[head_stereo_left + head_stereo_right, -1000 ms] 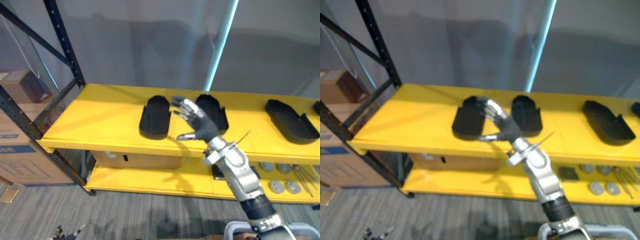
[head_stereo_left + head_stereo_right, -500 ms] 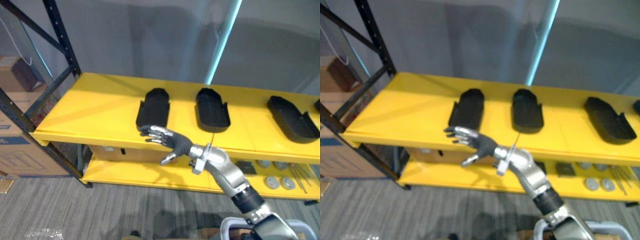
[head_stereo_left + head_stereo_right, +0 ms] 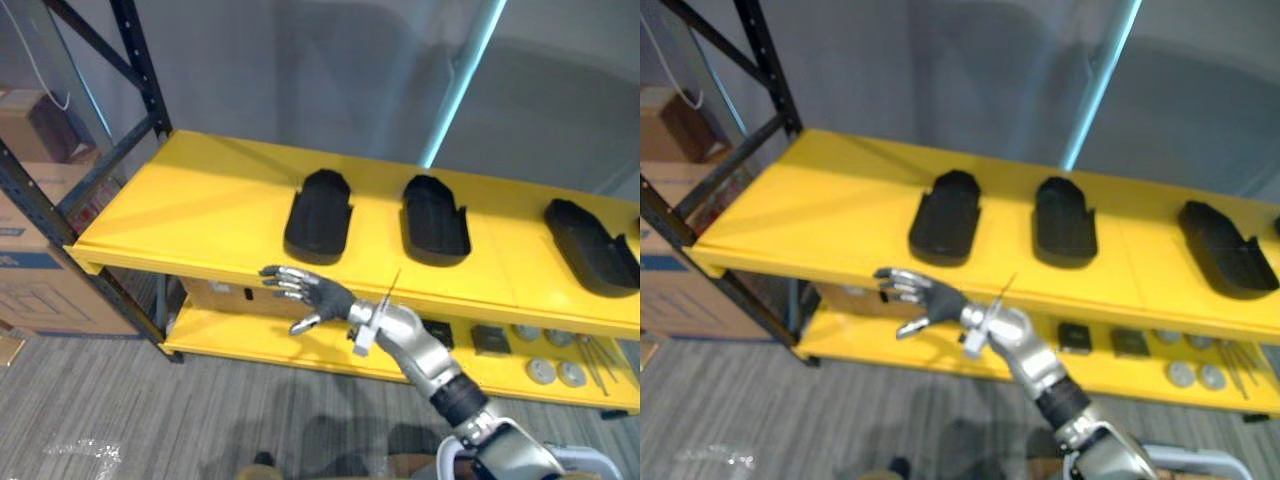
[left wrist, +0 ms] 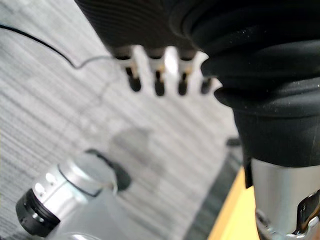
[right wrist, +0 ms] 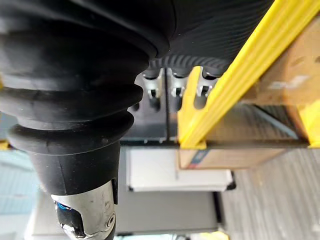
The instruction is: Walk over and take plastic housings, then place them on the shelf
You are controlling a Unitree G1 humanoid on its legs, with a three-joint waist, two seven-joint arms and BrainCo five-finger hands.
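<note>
On the top board of the yellow shelf [image 3: 200,215] I see three black plastic housings lying open side up, well apart from each other: the left housing [image 3: 318,215], the middle housing [image 3: 435,218] and the right housing [image 3: 592,243] near the far right end. None of them is in either hand.

My right hand [image 3: 325,297] hangs in front of the shelf, just below the front edge of the top board and in line with the left housing. Its fingers are spread and nearly straight, the thumb is apart beneath them, and it holds nothing. It does not touch the housing. In the right wrist view the fingers [image 5: 172,87] reach past the yellow front edge [image 5: 225,85], with a cardboard box [image 5: 280,80] showing under that edge.

My left hand [image 4: 159,75] shows in its own wrist view, hanging over the grey carpet [image 4: 60,100], fingers relaxed and pointing away, empty.

On the lower board [image 3: 250,340] a flat cardboard box sits behind the right hand. Further right lie small dark square parts [image 3: 487,340] and round metal discs [image 3: 540,372]. A black upright post [image 3: 135,60] rises at the shelf's left rear corner, and a pale teal pole [image 3: 470,75] stands against the grey wall behind the middle housing. Stacked cardboard cartons [image 3: 40,280] stand on the floor left of the shelf
</note>
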